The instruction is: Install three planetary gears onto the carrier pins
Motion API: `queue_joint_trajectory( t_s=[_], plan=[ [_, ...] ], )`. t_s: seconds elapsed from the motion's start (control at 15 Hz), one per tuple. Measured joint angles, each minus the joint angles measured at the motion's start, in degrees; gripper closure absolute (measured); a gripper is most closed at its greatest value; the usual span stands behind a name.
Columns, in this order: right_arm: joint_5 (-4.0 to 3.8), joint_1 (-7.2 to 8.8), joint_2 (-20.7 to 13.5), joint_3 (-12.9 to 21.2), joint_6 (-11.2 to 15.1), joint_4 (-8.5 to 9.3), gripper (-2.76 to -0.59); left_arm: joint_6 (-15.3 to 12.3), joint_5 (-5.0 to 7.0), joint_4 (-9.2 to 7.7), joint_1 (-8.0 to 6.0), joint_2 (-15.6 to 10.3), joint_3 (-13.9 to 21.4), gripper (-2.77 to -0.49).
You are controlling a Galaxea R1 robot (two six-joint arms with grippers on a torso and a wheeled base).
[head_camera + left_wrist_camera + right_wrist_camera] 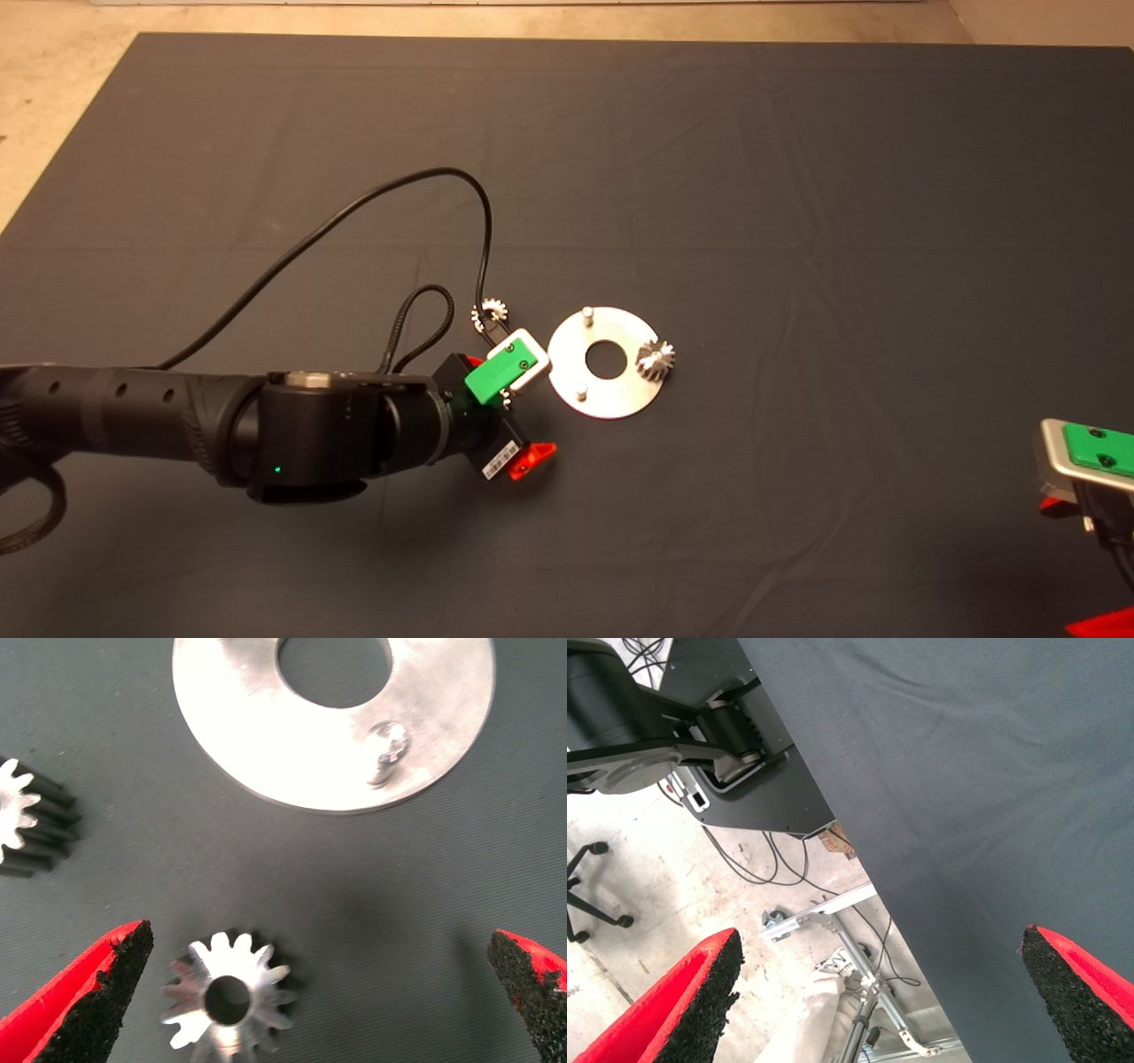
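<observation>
A flat silver disc (pixel 611 394) lies mid-mat with a planetary gear (pixel 656 359) seated on its right carrier pin. Two bare carrier pins (pixel 586 312) (pixel 580 390) stand on its left half. A second gear (pixel 490 310) lies on the mat left of the disc. My left gripper (pixel 512 403) hangs open just left of the disc. In the left wrist view a third gear (pixel 229 1001) lies on the mat between the pads (pixel 97 992), nearer one of them and touching neither. The disc (pixel 230 735), one bare pin (pixel 387 744) and the second gear (pixel 22 819) show beyond it.
My right gripper (pixel 1076 563) waits open at the mat's lower right edge. Its wrist view (pixel 877 992) shows the mat edge, floor, cables and a metal frame. Black cables (pixel 483 221) loop from the left arm over the mat near the second gear.
</observation>
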Motion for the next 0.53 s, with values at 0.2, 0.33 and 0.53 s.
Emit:
queue_joint_trajectory(
  t_s=[0.2, 0.33, 0.53],
  plan=[
    [0.0, 0.0, 0.0, 0.0, 0.0, 0.01, -2.33, 0.5, 0.02, 0.04, 0.0, -0.9, -0.3, -2.75],
    [-0.01, -0.01, -0.7, 0.0, 0.0, 0.01, -2.33, 2.6, 0.02, -0.07, 0.0, -1.0, -0.4, -2.75],
    [-0.01, -0.01, -0.9, 0.0, 0.0, 0.03, -2.33, 6.3, -0.06, -2.72, 0.0, -1.3, -0.4, -2.75]
  ],
)
